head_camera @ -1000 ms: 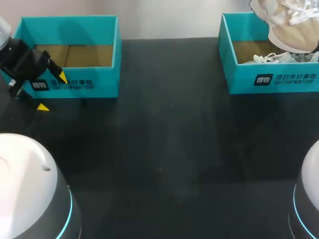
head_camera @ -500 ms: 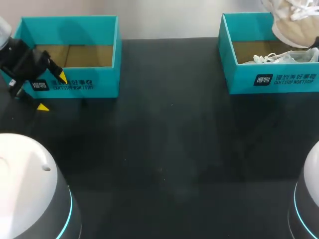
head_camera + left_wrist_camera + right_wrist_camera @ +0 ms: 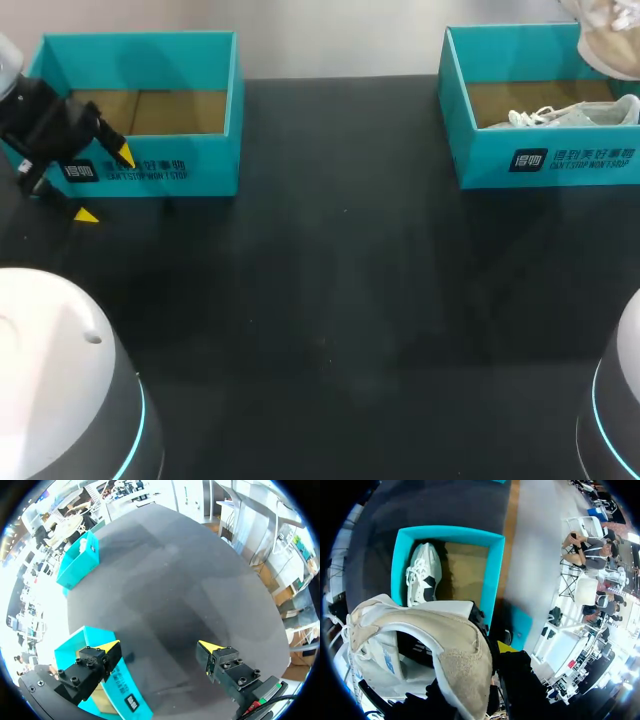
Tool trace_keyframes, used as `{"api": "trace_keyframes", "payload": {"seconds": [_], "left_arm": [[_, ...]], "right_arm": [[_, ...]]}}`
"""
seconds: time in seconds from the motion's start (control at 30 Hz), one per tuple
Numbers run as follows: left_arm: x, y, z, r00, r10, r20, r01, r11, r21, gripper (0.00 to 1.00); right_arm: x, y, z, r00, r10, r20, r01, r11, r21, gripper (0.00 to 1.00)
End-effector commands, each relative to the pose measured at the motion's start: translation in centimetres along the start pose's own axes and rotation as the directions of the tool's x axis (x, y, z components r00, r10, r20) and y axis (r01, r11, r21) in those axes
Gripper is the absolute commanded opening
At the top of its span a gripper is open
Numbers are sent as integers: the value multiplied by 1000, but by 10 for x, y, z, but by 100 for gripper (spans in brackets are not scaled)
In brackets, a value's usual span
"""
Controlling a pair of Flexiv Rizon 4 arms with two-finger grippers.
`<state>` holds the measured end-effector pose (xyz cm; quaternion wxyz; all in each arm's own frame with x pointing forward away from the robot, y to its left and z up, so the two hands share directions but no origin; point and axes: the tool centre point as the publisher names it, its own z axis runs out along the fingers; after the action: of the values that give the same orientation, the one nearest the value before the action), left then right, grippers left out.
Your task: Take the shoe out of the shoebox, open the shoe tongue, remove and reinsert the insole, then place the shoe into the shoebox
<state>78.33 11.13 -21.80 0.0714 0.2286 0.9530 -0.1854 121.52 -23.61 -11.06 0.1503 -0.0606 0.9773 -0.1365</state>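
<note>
Beige shoe (image 3: 420, 645) hangs above the teal shoebox (image 3: 496, 575), seemingly pinched at its heel collar by the right gripper (image 3: 489, 655); should handle light, upper floppy, heel firmest to hold; left gripper (image 3: 160, 646) gapes empty.

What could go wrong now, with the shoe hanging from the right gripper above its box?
The right gripper seems to pinch only one end of the shoe, so it could slip and drop onto the second shoe in the right shoebox. Its loose laces might snag the rim. The left gripper, open beside the left shoebox, is too far to steady it.
</note>
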Motion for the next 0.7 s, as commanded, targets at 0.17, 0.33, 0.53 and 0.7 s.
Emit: {"api": "trace_keyframes", "payload": {"seconds": [0.17,0.33,0.53,0.7], "left_arm": [[0,0,0,1000,0,-1,0,1000,-4,100],[0,0,0,1000,0,-1,0,1000,-4,100],[0,0,0,1000,0,-1,0,1000,-4,100],[0,0,0,1000,0,-1,0,1000,-4,100]], "right_arm": [[-15,-5,3,1000,-3,-28,2,1000,-15,0],[-15,-5,3,1000,-3,-28,2,1000,-15,0],[-36,-20,35,999,34,-25,-35,999,-19,0],[-52,-47,50,998,63,-11,-63,998,-15,0]]}}
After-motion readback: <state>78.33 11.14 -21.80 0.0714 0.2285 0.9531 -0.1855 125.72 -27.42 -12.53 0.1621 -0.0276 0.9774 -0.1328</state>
